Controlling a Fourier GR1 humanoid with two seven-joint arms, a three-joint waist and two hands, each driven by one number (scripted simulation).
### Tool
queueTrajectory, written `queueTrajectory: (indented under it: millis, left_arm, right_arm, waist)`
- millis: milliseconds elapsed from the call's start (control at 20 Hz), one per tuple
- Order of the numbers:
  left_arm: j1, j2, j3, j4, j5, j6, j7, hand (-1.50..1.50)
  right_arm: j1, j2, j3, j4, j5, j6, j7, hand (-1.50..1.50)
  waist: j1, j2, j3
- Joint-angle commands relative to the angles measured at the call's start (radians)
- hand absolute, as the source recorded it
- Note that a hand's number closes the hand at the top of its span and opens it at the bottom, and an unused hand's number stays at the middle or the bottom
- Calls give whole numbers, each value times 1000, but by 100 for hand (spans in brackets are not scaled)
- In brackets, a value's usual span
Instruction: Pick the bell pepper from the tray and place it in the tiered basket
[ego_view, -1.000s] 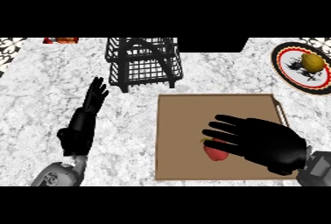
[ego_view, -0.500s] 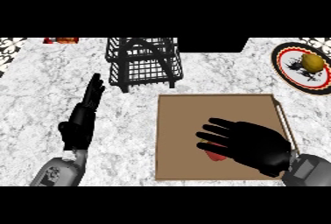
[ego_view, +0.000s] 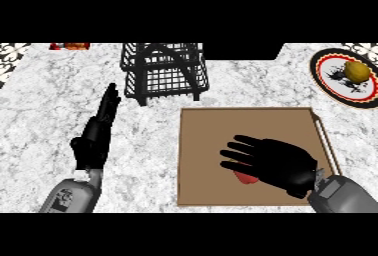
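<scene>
Plainly, from the head view, we see the right hand (ego_view: 284, 162) lying low over the brown tray (ego_view: 221, 125), its forearm coming in from the lower right corner. Its fingers (ego_view: 240, 146) are stretched out and spread apart, not curled round anything. The bell pepper (ego_view: 244, 178) is on the tray, directly beneath those fingers and just off the thumb side of the palm. Only a small red patch of it shows past the lowest finger; the rest is hidden by the hand. We cannot tell whether the fingers touch the pepper or hang just above it. Beyond the fingertips, bare tray runs to the tray's left edge. The tiered basket (ego_view: 166, 75), a black wire frame, stands on the marble counter (ego_view: 44, 110) well ahead of the right hand's fingertips, off the tray's far left corner and apart from it. The left hand (ego_view: 96, 137) shows at the left of the view, resting open on its edge beside the tray, its fingers (ego_view: 109, 102) straight, close together and pointing away from us. The basket's near leg stands just to the right of those fingertips. Far off past the tray's right corner, a patterned plate (ego_view: 330, 85) carries a yellowish fruit (ego_view: 357, 71).
</scene>
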Motion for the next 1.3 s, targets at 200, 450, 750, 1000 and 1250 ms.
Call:
queueTrajectory:
  millis: [200,450,750,1000,1250]
  left_arm:
    - [56,-7,32,-87,-37,-49,48,0]
    - [36,-48,57,8,-58,-76,-20,0]
    - [38,-44,94,-9,-62,-98,-12,0]
    - [-12,-79,97,22,-85,-68,3,0]
    - [33,-77,58,-46,-95,-68,40,0]
  right_arm:
    - [-73,93,-56,127,68,16,-67,-150]
    - [23,98,-63,101,93,-28,-103,-150]
    - [20,182,-113,161,77,-106,-116,150]
    - [104,190,-21,105,180,-311,-134,150]
    - [31,482,-47,277,345,-75,407,150]
  waist:
    - [6,0,0]
    - [0,0,0]
    - [0,0,0]
    - [-9,0,0]
    - [-1,-4,-6]
